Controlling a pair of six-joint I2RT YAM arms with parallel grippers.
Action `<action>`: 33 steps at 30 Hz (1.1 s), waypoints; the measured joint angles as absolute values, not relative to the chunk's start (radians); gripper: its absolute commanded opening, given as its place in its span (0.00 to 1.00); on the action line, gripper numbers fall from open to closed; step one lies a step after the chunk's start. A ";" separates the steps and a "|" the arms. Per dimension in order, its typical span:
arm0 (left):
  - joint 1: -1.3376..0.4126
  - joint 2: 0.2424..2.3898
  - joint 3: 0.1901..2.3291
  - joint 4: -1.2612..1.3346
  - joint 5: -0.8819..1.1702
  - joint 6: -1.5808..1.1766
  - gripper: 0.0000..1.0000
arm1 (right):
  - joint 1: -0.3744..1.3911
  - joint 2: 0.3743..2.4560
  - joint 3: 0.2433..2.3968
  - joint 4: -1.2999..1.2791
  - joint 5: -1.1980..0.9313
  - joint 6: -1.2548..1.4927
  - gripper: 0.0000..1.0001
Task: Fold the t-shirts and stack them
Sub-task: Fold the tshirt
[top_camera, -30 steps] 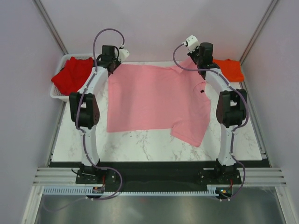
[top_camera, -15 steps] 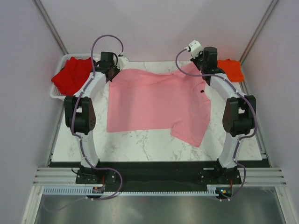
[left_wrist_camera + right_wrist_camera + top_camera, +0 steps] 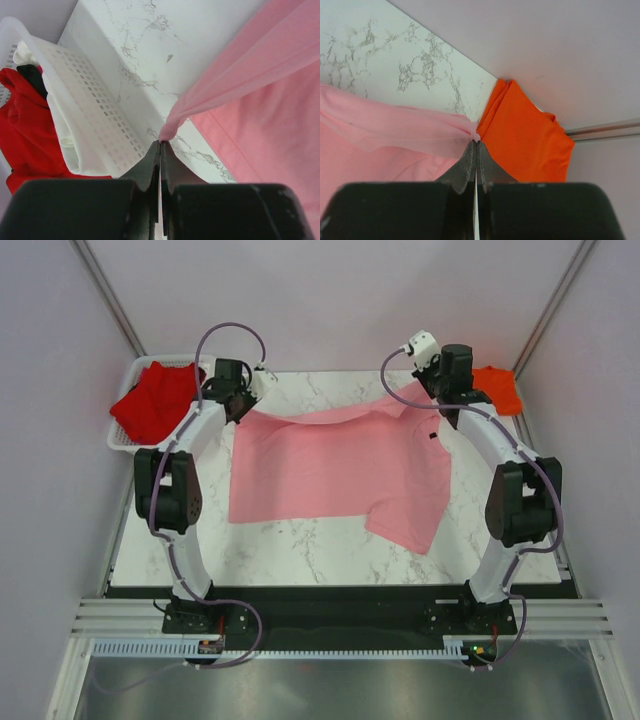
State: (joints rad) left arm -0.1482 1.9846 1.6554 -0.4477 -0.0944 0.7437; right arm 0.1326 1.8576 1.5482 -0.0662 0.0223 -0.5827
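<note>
The light pink t-shirt (image 3: 330,465) lies spread on the marble table, with a small dark tag (image 3: 434,436) near its right side. My left gripper (image 3: 240,408) is shut on its far left corner (image 3: 170,131) and holds it lifted. My right gripper (image 3: 437,400) is shut on its far right corner (image 3: 470,131), also lifted. The far edge hangs between them in a fold. The bright orange t-shirt (image 3: 497,388) lies folded at the far right, also in the right wrist view (image 3: 525,135). The deep red t-shirt (image 3: 155,400) lies in the basket, also in the left wrist view (image 3: 25,130).
A white mesh basket (image 3: 124,443) stands at the far left edge of the table; its wall (image 3: 85,115) is close beside my left gripper. Bare marble (image 3: 300,550) runs along the near side. Grey walls enclose the table on three sides.
Both grippers have pulled the pink shirt's far edge toward the near side, lifted. The far strip of marble is now uncovered and the edge sags between them.
</note>
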 measured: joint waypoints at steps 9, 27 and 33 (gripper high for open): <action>-0.148 1.914 1.555 -0.447 -0.069 0.808 0.02 | 0.133 1.786 1.473 -0.126 0.014 -0.554 0.00; -0.136 1.770 1.311 -0.457 -0.077 0.896 0.16 | 0.169 1.600 1.348 -0.366 -0.075 -0.455 0.38; -0.130 1.706 1.283 -0.487 -0.065 0.892 0.38 | 0.162 1.578 1.351 -0.400 -0.084 -0.456 0.38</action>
